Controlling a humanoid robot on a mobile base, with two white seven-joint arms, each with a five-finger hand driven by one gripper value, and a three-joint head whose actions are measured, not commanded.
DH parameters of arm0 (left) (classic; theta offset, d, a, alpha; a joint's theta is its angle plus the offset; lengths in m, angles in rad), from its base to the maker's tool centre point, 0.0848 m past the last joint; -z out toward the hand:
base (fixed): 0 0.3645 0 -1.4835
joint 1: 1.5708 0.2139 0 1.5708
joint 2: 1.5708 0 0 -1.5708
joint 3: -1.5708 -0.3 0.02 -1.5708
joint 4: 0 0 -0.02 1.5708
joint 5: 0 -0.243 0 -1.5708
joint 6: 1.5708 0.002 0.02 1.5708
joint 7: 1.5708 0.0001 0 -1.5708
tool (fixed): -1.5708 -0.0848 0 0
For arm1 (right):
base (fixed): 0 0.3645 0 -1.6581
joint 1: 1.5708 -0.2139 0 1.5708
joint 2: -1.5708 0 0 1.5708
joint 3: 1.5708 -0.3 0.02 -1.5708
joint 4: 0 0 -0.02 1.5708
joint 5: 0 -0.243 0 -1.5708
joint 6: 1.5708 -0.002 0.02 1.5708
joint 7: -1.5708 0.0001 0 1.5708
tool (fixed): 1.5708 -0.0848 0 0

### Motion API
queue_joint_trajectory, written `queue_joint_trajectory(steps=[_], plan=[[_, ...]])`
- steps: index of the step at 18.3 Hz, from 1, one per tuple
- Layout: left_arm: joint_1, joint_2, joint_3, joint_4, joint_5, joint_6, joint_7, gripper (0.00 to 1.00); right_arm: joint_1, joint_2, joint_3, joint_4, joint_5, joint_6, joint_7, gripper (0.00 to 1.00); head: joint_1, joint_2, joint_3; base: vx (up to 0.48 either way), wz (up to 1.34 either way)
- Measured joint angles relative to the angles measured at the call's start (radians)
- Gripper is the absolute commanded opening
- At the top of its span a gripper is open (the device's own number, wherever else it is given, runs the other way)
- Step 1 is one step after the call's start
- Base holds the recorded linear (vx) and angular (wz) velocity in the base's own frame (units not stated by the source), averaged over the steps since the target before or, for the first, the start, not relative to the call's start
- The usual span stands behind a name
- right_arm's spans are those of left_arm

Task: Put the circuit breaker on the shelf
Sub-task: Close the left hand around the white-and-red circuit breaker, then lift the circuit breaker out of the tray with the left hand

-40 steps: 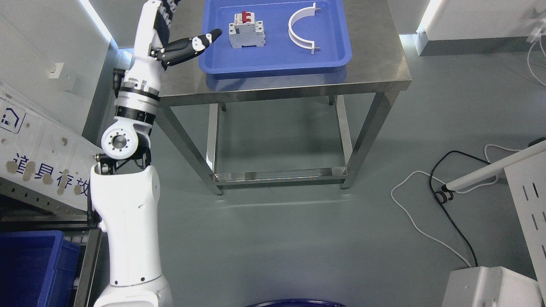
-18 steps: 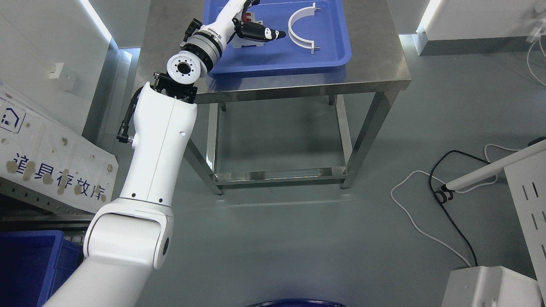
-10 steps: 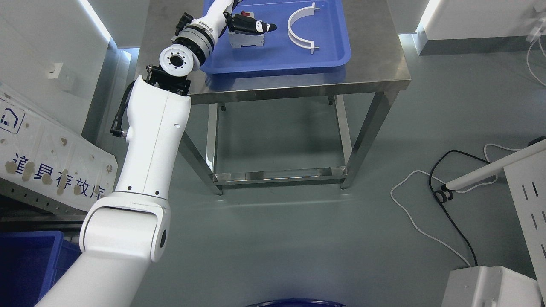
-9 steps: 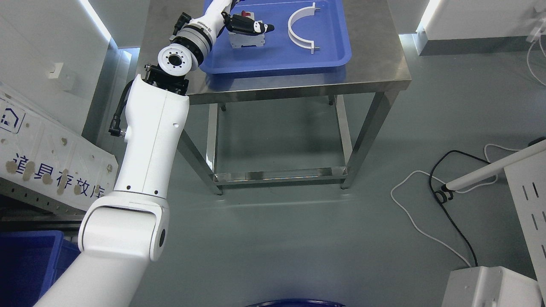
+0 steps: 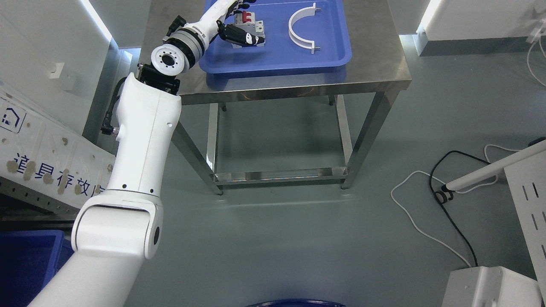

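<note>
Hand wrapped on the breaker

The left hand curls its fingers around the circuit breaker, which sits near the tray's front left corner. The hand reaches in from the left, thumb across the front. A grey metal shelf shows at the left edge.

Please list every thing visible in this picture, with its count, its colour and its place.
Grey circuit breaker with red switches: one, in blue tray, left part.
White curved plastic bracket: one, in tray, right part.
Blue plastic tray: one, on table.
Stainless steel table: one, top centre.
Black and white cables: on the floor, right.
Dark blue bin: one, lower left.
White sign board: one, left.
Grey metal shelf: one, left edge.
Left hand: one, black fingers around the breaker.
</note>
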Motion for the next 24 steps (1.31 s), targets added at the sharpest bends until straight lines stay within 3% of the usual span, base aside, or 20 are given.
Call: queue_joint_trajectory(steps=[15,24], plan=[[-0.011,-0.001,-0.013,0.024,-0.104,-0.006,0.004,0.63,0.0,0.0,0.0,0.0,0.0,0.0,0.0,1.0,0.0,0.0,0.0,0.0,0.0],[-0.013,-0.019,-0.03,0.031,-0.148,-0.035,0.009,0.36,0.0,0.0,0.0,0.0,0.0,0.0,0.0,1.0,0.0,0.0,0.0,0.0,0.0]])
